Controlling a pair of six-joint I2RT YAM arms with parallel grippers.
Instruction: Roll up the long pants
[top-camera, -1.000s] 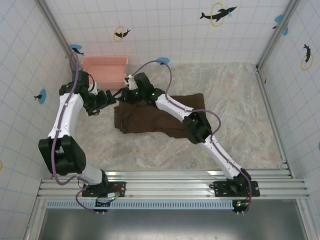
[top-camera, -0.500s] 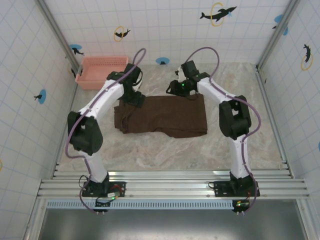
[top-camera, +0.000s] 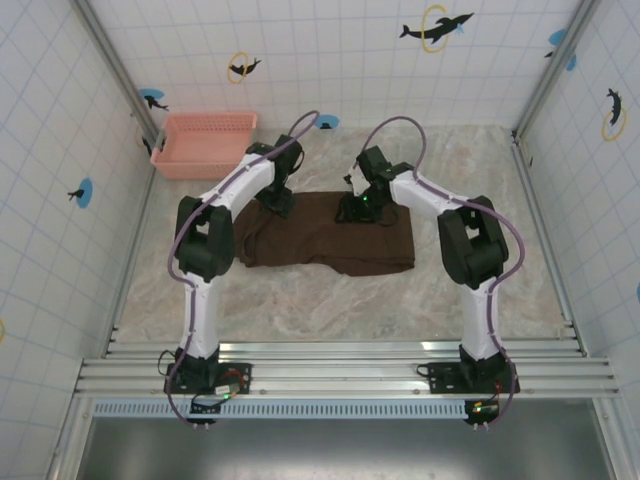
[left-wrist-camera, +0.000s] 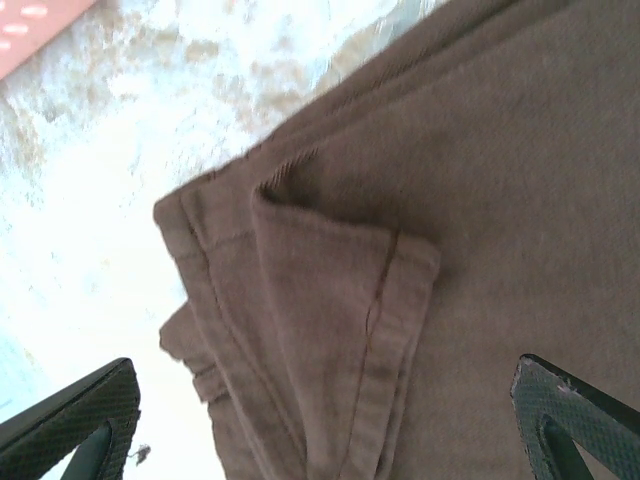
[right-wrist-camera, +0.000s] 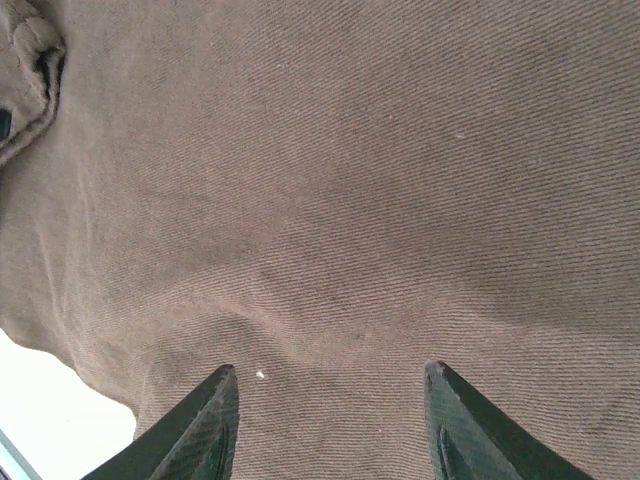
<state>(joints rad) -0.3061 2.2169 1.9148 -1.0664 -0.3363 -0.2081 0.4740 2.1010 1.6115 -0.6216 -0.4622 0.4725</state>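
Whereas crowded by the pink basket (top-camera: 205, 143) at 10 o'clock a second back, now found left gripper (left-wrist-camera: 320, 430) and right gripper (right-wrist-camera: 330, 420) down at the 12 o'clock edge of the long pants (top-camera: 330, 235), lying flat at centre, unrolled. Noted left gripper gaping fully over a folded hem corner (left-wrist-camera: 350, 300), gripping nothing; right gripper about half spread, narrowing slightly over plain cloth, nothing pinched. Reads as pre-grasp for the first roll.

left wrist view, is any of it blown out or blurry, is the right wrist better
Left wrist: the tabletop beside the long pants is washed out to near white, and their hem stitching is blurry. Right wrist: the cloth weave is crisp, with a blown-out white patch at the lower left corner.
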